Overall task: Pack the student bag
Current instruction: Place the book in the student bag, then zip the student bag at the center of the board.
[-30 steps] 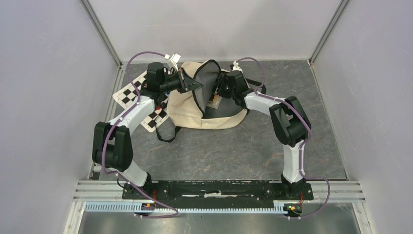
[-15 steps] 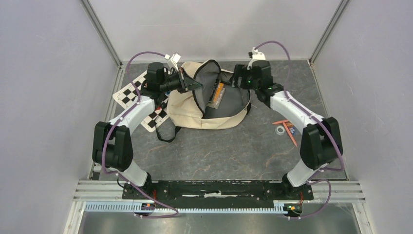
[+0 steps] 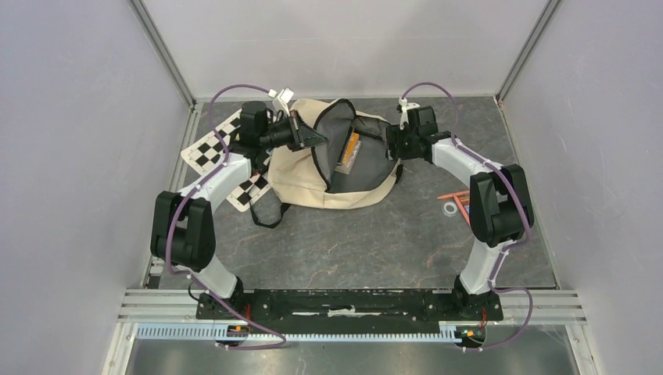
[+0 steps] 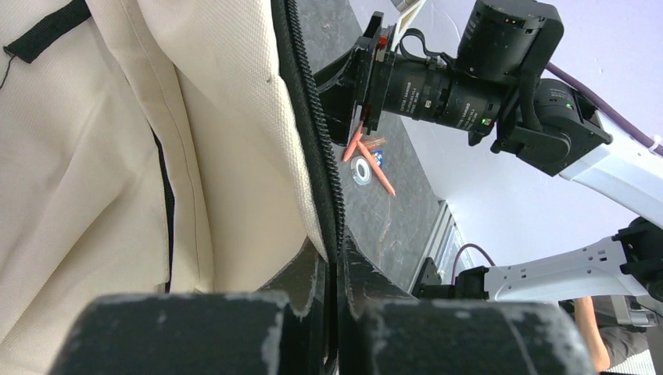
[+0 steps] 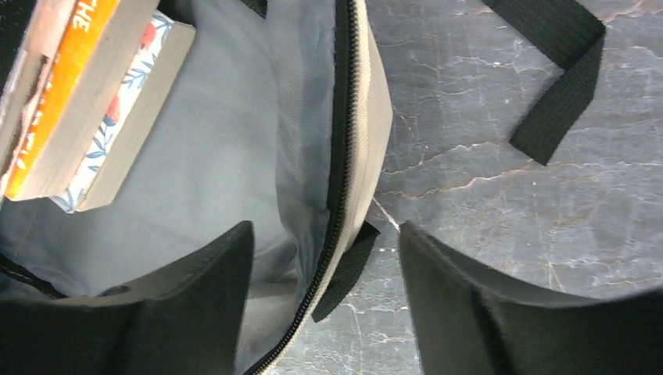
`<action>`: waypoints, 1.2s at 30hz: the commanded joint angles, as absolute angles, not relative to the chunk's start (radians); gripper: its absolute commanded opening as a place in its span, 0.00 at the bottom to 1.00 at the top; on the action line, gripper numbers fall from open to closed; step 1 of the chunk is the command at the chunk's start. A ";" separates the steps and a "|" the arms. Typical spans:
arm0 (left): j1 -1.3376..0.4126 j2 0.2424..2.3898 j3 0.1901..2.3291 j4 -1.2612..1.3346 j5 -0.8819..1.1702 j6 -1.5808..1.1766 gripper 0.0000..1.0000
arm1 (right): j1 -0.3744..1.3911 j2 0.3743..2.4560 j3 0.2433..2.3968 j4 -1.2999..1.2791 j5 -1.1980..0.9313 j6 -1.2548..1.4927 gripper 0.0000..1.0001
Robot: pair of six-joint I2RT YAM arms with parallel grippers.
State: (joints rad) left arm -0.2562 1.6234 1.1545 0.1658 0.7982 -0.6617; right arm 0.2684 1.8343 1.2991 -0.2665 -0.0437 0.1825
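Observation:
The student bag (image 3: 293, 176) lies open at the back of the table, cream canvas outside and grey lining (image 3: 367, 160) inside. My left gripper (image 3: 313, 139) is shut on its black zipper edge (image 4: 317, 156) and holds the left flap up; the jaws (image 4: 338, 273) pinch the trim. My right gripper (image 3: 388, 144) is open at the bag's right rim. The zipper rim (image 5: 342, 156) runs between its fingers (image 5: 324, 234) without being clamped. Books (image 5: 86, 101) with an orange spine lie inside the bag (image 5: 219, 156).
A checkerboard sheet (image 3: 211, 148) lies under the left arm. Orange pens (image 3: 461, 195) and a tape ring (image 3: 451, 208) lie on the table to the right of the bag. A black strap (image 5: 559, 70) trails on the table beside the rim.
The right gripper came out of the bag, swung right, then returned to the bag's right rim with its jaws now wide. The books stay inside. The left gripper holds still.

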 commanded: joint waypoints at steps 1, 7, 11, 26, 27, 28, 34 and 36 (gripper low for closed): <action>-0.261 1.622 1.192 0.190 0.839 -0.644 0.02 | 0.270 1.839 1.372 -0.247 -0.086 0.162 0.61; -0.265 1.621 1.197 0.181 0.841 -0.642 0.02 | 0.271 1.814 1.312 -0.247 -0.107 0.204 0.00; -0.303 1.652 1.274 0.024 0.853 -0.555 0.02 | 0.299 1.707 1.170 -0.246 -0.081 0.294 0.00; -0.634 1.419 1.171 -0.648 0.483 -0.117 0.02 | 0.635 1.077 0.582 -0.186 0.210 0.594 0.00; -0.652 1.366 1.113 -0.640 0.472 -0.131 0.02 | 0.636 1.023 0.558 -0.188 0.224 0.602 0.01; -0.663 1.309 1.051 -0.636 0.473 -0.144 0.04 | 0.637 0.980 0.536 -0.191 0.244 0.605 0.05; -0.701 1.068 0.887 -0.654 0.550 -0.257 0.63 | 0.637 0.783 0.492 -0.233 0.322 0.564 0.54; -0.701 1.035 0.927 -0.644 0.587 -0.273 0.74 | 0.636 0.759 0.504 -0.244 0.334 0.533 0.68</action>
